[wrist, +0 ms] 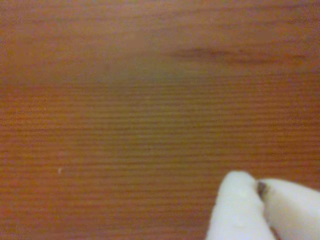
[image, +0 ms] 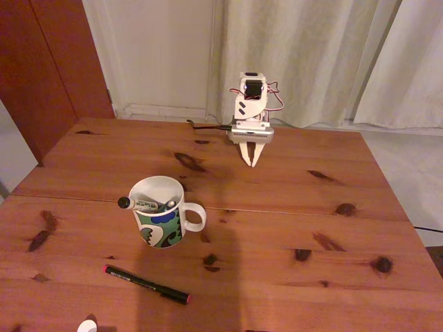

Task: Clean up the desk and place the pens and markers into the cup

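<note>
Presently the fingers [image: 253,160] are clenched empty at the far worktop [image: 291,207], parked clear, while the marker [image: 142,204] leans inside the mug [image: 163,223] and the black pen [image: 146,284] lies beside it, uncollected.

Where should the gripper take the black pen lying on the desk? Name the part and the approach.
Grip the black pen at mid-barrel, coming straight down with the gripper turned across its diagonal length. It lies flat on the desk, clear of the cup, so probably nothing blocks either side.
</note>
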You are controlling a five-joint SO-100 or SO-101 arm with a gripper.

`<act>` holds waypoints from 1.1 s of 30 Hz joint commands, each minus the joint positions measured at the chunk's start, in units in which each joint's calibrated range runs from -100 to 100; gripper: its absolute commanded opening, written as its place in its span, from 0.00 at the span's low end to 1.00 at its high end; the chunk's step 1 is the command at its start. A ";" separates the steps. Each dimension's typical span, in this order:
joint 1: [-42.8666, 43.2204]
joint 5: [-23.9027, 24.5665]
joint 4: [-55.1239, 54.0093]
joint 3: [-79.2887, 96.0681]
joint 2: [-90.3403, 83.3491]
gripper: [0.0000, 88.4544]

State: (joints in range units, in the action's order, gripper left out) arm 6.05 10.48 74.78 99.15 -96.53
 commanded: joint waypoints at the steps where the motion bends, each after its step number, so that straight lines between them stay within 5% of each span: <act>1: 0.42 -0.10 0.53 0.49 -0.66 0.01; 33: 0.42 -0.10 0.53 0.49 -0.66 0.01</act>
State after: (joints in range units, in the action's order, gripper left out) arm 6.05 10.48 74.78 99.15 -96.53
